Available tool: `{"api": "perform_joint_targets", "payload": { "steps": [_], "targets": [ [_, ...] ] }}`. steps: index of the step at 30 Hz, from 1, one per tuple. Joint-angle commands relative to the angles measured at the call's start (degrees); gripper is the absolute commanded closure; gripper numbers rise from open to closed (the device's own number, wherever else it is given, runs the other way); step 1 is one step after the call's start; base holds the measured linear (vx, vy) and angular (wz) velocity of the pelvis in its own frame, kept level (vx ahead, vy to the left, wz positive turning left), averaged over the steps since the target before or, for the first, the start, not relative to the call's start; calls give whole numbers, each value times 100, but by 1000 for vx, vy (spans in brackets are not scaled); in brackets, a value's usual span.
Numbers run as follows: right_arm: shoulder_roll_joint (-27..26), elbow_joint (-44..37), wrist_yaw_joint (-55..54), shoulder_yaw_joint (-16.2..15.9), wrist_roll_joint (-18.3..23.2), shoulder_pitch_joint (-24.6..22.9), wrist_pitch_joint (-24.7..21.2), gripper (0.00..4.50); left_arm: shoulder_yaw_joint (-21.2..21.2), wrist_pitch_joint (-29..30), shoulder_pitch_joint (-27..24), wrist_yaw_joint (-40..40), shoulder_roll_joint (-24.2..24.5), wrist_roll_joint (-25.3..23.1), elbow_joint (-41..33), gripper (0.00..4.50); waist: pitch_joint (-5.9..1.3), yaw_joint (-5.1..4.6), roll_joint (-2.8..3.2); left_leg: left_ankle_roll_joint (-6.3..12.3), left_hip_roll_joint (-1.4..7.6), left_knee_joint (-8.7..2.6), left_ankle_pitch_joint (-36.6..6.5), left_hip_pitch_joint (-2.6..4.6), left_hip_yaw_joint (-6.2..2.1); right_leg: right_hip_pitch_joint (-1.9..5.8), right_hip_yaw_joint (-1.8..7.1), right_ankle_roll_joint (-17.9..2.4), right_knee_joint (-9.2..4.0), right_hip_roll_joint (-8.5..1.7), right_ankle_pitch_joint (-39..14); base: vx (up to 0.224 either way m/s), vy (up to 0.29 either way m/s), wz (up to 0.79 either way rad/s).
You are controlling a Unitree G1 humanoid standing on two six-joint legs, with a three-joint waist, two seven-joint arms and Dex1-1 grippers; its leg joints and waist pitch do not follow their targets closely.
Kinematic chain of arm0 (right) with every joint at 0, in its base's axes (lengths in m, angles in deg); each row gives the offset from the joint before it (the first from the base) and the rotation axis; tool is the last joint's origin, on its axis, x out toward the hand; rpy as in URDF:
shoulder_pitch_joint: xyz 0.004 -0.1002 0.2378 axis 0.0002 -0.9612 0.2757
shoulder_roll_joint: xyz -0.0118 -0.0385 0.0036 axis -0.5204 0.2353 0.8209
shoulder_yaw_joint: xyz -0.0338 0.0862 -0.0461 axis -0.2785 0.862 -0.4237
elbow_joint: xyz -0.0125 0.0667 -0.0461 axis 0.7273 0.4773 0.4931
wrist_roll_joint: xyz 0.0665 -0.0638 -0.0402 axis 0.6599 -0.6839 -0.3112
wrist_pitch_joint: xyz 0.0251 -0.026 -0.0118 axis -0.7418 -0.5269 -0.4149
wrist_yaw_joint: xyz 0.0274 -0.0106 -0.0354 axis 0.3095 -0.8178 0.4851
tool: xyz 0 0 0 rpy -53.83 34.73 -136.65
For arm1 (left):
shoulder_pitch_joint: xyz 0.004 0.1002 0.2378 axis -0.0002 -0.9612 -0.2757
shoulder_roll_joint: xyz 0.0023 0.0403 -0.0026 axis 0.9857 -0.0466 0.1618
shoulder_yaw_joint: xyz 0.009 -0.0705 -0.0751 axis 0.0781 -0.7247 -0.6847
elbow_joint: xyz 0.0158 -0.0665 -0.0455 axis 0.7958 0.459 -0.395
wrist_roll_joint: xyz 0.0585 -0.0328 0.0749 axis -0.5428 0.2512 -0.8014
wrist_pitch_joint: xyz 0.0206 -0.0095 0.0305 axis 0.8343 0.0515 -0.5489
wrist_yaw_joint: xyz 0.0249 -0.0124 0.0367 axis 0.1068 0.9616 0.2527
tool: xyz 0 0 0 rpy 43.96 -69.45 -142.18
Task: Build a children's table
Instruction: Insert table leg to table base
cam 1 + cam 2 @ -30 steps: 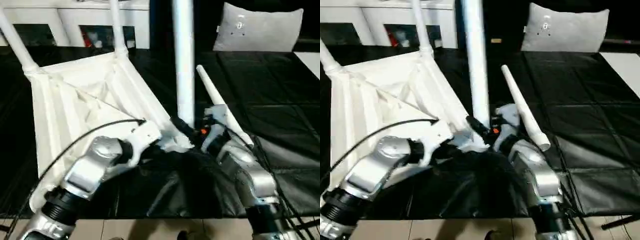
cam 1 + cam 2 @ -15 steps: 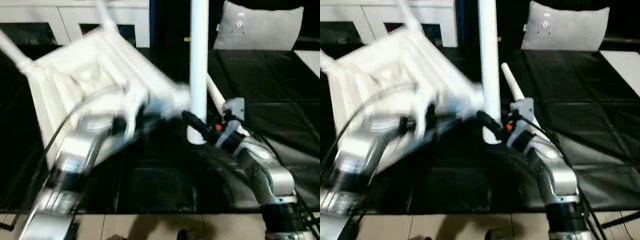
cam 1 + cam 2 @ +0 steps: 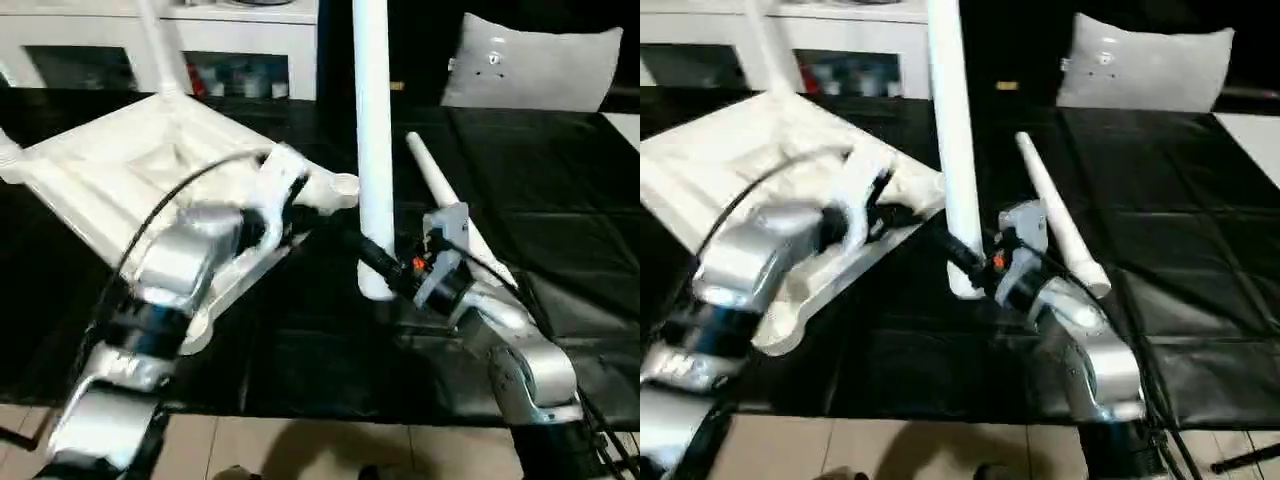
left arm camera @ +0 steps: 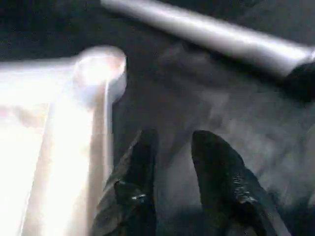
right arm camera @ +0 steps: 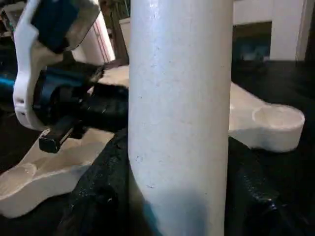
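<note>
The children's table top [image 3: 120,170] lies upside down and tilted on the left, ribbed side up. Two legs [image 3: 158,50] stand in its far corners. Its near corner socket [image 3: 342,185] is empty. My left gripper [image 4: 172,162] is open just beside the top's edge [image 4: 64,147], with only black mat between its fingers. My right gripper [image 3: 385,270] is shut on the thick lower end of an upright white leg [image 3: 372,130], a little in front of the empty socket [image 5: 278,118]. Another leg [image 3: 440,195] lies loose on the mat behind the right gripper.
A black mat [image 3: 560,170] covers the work surface, with tan floor [image 3: 300,450] at its near edge. A grey-white cushion [image 3: 540,65] leans at the back right, and a white cabinet [image 3: 200,30] stands along the back left.
The table top swung up and came down again, its near corner farther back than before. My left gripper, shut before, has opened. The right gripper still holds the upright leg.
</note>
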Motion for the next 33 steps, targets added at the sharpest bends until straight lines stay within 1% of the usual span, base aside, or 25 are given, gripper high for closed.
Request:
{"api": "perform_joint_targets", "payload": {
  "steps": [1, 3, 4, 5, 6, 7, 9, 10, 11, 12, 13, 16, 17, 18, 19, 20, 21, 22, 23, 24, 25, 27, 28, 30, 33],
  "targets": [
    [36, -168, -79, 80, -18, -31, -17, 260, 93, 12, -109, -74, 67, -100, -204, 287, -542, 11, 16, 281, 32, -338, -503, 24, 33, 472, 230, -1308, -344, -230, -560, 0, 0, 0],
    [48, -161, -130, 124, -20, -52, -9, 260, 68, -52, -174, -16, 106, -175, -196, 275, -542, 10, -35, 240, 29, -342, -540, 23, 39, 467, 234, -1235, -365, -227, -718, 0, 0, 0],
    [55, -157, -162, 150, -22, -64, -3, 260, 47, -105, -207, 37, 127, -224, -170, 261, -536, 18, -13, 213, 25, -346, -560, 21, 33, 461, 230, -1178, -372, -230, -834, 0, 0, 0],
    [73, -151, -182, 176, -18, -73, -7, 260, 65, -186, -221, 71, 150, -261, -122, 256, -528, 9, -57, 201, 20, -348, -624, 22, 41, 450, 230, -1110, -398, -227, -989, 0, 0, 0],
    [101, -146, -203, 191, -32, -85, -19, 260, 29, -251, -204, 209, 122, -305, -10, 256, -526, 13, -64, 198, 20, -351, -648, 21, 39, 450, 230, -1078, -404, -232, -1084, 0, 0, 0],
    [156, -141, -249, 198, -96, -115, -53, 260, -14, -328, -156, 386, 51, -320, 195, 250, -515, 11, -51, 170, 17, -354, -708, 16, 37, 442, 226, -998, -425, -230, -1254, 0, 0, 0],
    [173, -143, -282, 198, -135, -131, -73, 260, -60, -345, -133, 479, -7, -291, 294, 224, -512, 16, -59, 136, 3, -354, -776, 23, 42, 428, 221, -887, -454, -219, -1482, 0, 0, 0],
    [184, -133, -336, 208, -174, -144, -95, 260, -36, -539, -71, 676, -49, -398, 511, 219, -514, 9, -87, 125, 3, -359, -808, 3, 37, 431, 215, -825, -468, -224, -1583, 0, 0, 0],
    [189, -125, -351, 213, -185, -145, -98, 260, -20, -622, -44, 736, -63, -444, 599, 214, -518, 11, -69, 124, -5, -362, -847, 6, 32, 415, 209, -755, -491, -212, -1652, 0, 0, 0],
    [196, -103, -387, 215, -212, -149, -92, 260, -27, -801, 12, 875, -118, -517, 821, 208, -525, 9, -73, 119, -2, -362, -871, 17, 30, 412, 208, -741, -486, -213, -1648, 0, 0, 0],
    [198, -97, -395, 215, -218, -149, -90, 260, -28, -840, 23, 902, -130, -534, 868, 204, -524, 6, -74, 124, -15, -361, -904, 4, 29, 413, 203, -705, -505, -206, -1689, 0, 0, 0],
    [202, -59, -450, 184, -274, -166, -47, 260, 188, -1286, 97, 1035, -98, -847, 1382, 202, -529, 8, -88, 138, -20, -368, -937, -5, 17, 415, 195, -614, -519, -216, -1799, 0, 0, 0],
    [205, -57, -473, 184, -267, -165, -52, 260, 287, -1413, 122, 989, -81, -934, 1574, 202, -540, 16, 13, 128, -23, -362, -902, 2, 4, 411, 199, -623, -500, -223, -1725, 0, 0, 0],
    [209, -58, -484, 181, -260, -165, -56, 260, 313, -1452, 131, 974, -79, -953, 1634, 202, -540, 3, -21, 141, -22, -361, -905, 2, 14, 401, 201, -619, -531, -213, -1688, 0, 0, 0],
    [216, -67, -517, 181, -262, -167, -69, 260, 263, -1417, 138, 765, -159, -793, 1789, 202, -555, 10, -3, 135, -20, -358, -865, 3, 6, 416, 203, -692, -486, -216, -1508, 0, 0, 0],
    [213, -73, -531, 186, -271, -170, -76, 260, 246, -1396, 140, 643, -199, -710, 1868, 202, -562, 7, -10, 150, -29, -348, -794, -4, 19, 416, 207, -792, -483, -212, -1306, 0, 0, 0],
    [211, -77, -537, 189, -278, -175, -79, 260, 239, -1403, 144, 603, -221, -683, 1929, 219, -565, 12, -17, 157, -27, -349, -775, -8, 16, 425, 206, -846, -471, -214, -1228, 0, 0, 0],
    [211, -87, -550, 194, -300, -199, -79, 260, 263, -1539, 187, 634, -259, -738, 2208, 230, -572, 17, -16, 180, -27, -345, -753, -7, 21, 429, 202, -919, -463, -215, -1129, 0, 0, 0],
    [211, -87, -550, 194, -300, -199, -79, 260, 263, -1539, 187, 634, -259, -738, 2208, 237, -570, 13, 8, 194, -24, -342, -777, -10, 15, 432, 201, -960, -463, -209, -1056, 0, 0, 0],
    [220, -100, -559, 195, -313, -219, -83, 260, 314, -1654, 243, 686, -262, -842, 2460, 237, -574, 15, 1, 189, -17, -344, -802, -5, 11, 441, 199, -976, -457, -217, -1046, 0, 0, 0],
    [226, -111, -562, 196, -318, -232, -87, 260, 332, -1729, 284, 737, -266, -904, 2614, 248, -561, 14, -11, 208, -38, -344, -859, -8, 17, 437, 191, -937, -482, -205, -1162, 0, 0, 0],
    [253, -155, -564, 189, -319, -270, -110, 260, 403, -1869, 389, 750, -245, -1043, 2901, 275, -549, 22, -11, 191, -31, -353, -972, 5, 13, 437, 186, -852, -513, -222, -1456, 0, 0, 0],
    [261, -160, -565, 184, -321, -274, -114, 260, 413, -1920, 411, 747, -239, -1066, 2946, 279, -540, 26, -8, 173, -28, -362, -1044, 14, 11, 428, 181, -790, -535, -223, -1652, 0, 0, 0],
    [282, -164, -567, 176, -321, -278, -116, 260, 432, -1999, 443, 680, -226, -1073, 2990, 285, -524, 25, -6, 138, -14, -378, -1161, 28, 1, 419, 177, -760, -555, -229, -1837, 0, 0, 0],
    [317, -148, -559, 181, -329, -269, -112, 260, 559, -2231, 497, 474, -180, -1158, 3109, 326, -501, 17, -5, 111, -11, -396, -1342, 50, -8, 407, 161, -671, -604, -239, -2230, 0, 0, 0]
  ]
}}
